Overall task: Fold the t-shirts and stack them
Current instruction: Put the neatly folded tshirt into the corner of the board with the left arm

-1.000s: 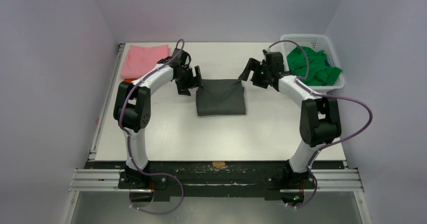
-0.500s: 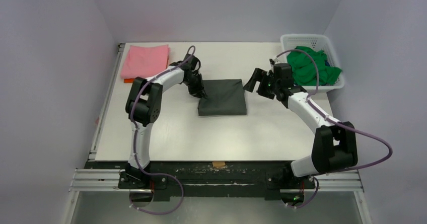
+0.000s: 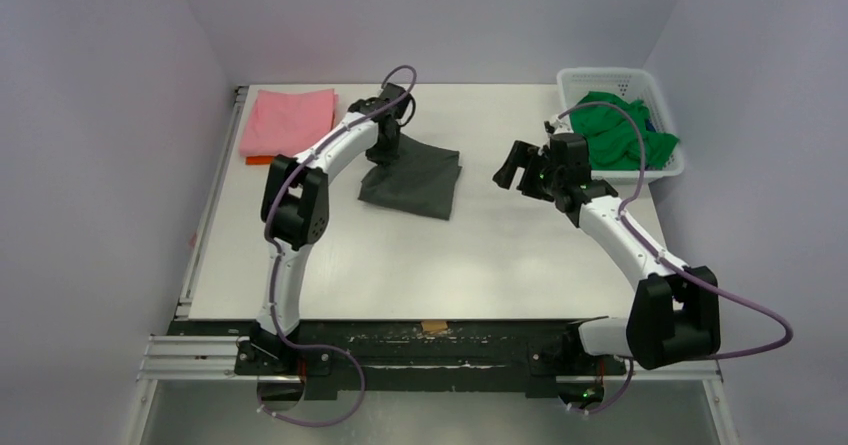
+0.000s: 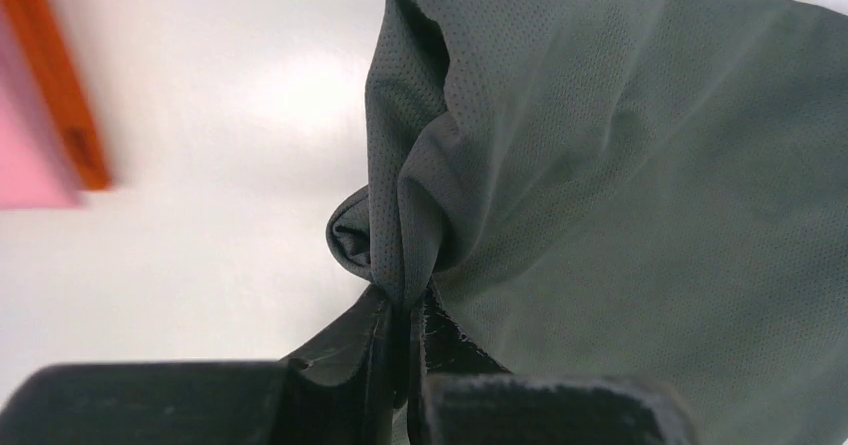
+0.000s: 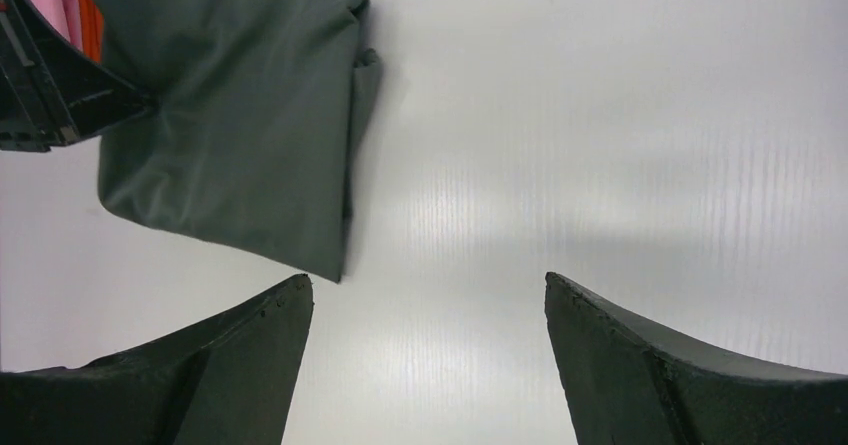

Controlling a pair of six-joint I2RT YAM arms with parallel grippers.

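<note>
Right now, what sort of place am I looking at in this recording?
Probably a lab robot cell for laundry folding: a white table boxed in by blank walls, left arm and right arm bolted to a rail at its near edge, a green t-shirt in a white basket.

White table (image 3: pixel 400 265) with charcoal t-shirt (image 3: pixel 415 177) centre, pink t-shirt (image 3: pixel 290 117) over orange t-shirt (image 3: pixel 255 159) far-left, lattice basket (image 3: pixel 620 80) far-right.
</note>
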